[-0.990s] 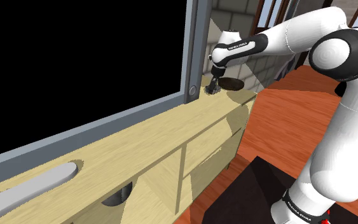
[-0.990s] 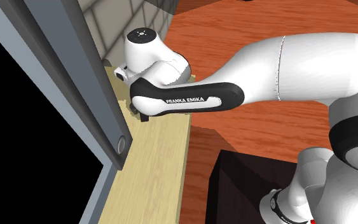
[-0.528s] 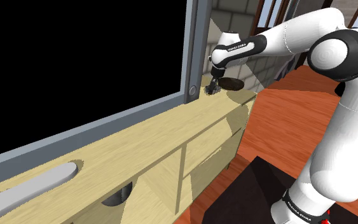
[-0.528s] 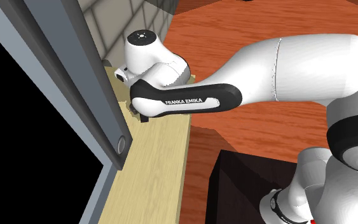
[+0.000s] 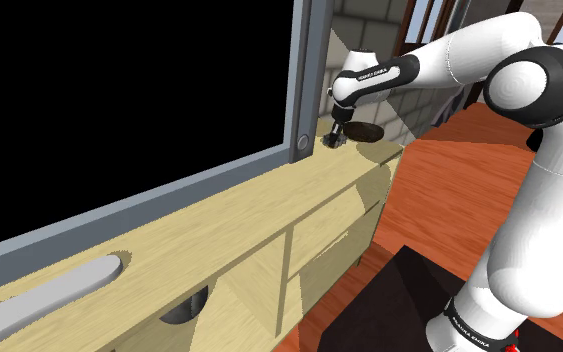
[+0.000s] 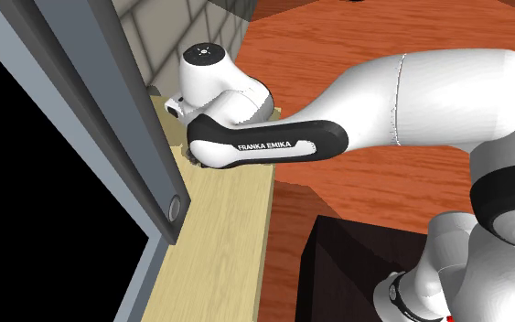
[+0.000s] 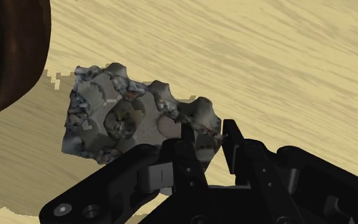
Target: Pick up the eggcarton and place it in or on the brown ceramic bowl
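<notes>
Black gripper (image 7: 208,127): clamped on one corner of the egg carton (image 7: 126,118). Pinches that corner between two fingers (image 7: 184,153) drawn close together, one on each side.

Egg carton: reaches out from the jaws toward the dark brown bowl (image 7: 6,57), long axis running from the pinched corner to the far end. Points that far end at the bowl's wall and stops near it, with a thin strip of wood between. Turns its cupped face toward the hand, round hollows set in rows. Looks mottled grey with pale and brownish flecks, lumpy all over, ragged along the edges; material unclear. Resting on the surface or just off it: cannot tell.

Bowl: sits beyond the carton's far end from the jaws, well clear of the fingers. Shows a curved, dark brown wall with fine darker streaks.

Under jaws and carton: flat top of a light wooden sideboard (image 7: 279,57), pale yellow with wavy grain lines. In the shoulder view, carries panelled fronts of the same wood, above a red-brown plank floor (image 5: 439,200).

Just beside the hand in the second exterior view: a smooth grey frame (image 6: 109,119) around a black panel, with a round stud at its corner. Behind the jaws: smooth, rounded white arm (image 6: 411,101) with a black band lettered FRANKA EMIKA.
</notes>
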